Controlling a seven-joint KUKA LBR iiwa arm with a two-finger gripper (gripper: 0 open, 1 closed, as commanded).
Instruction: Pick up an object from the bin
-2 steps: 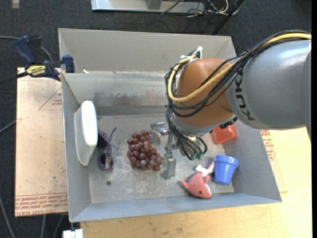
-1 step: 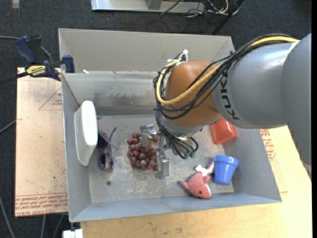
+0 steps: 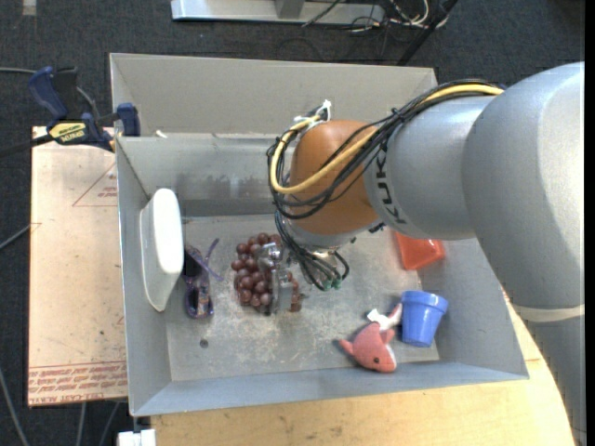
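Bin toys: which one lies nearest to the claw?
The dark red grape bunch at mid-bin: the claw is right at it, while the blue cup and pink plush toy lie apart.

Bin (image 3: 325, 379) held six things, one of each kind.
Dish (image 3: 163, 244), purple toy (image 3: 198, 291), grapes (image 3: 249, 277), pink fish (image 3: 370, 347), blue cup (image 3: 421, 316), orange block (image 3: 418, 249).
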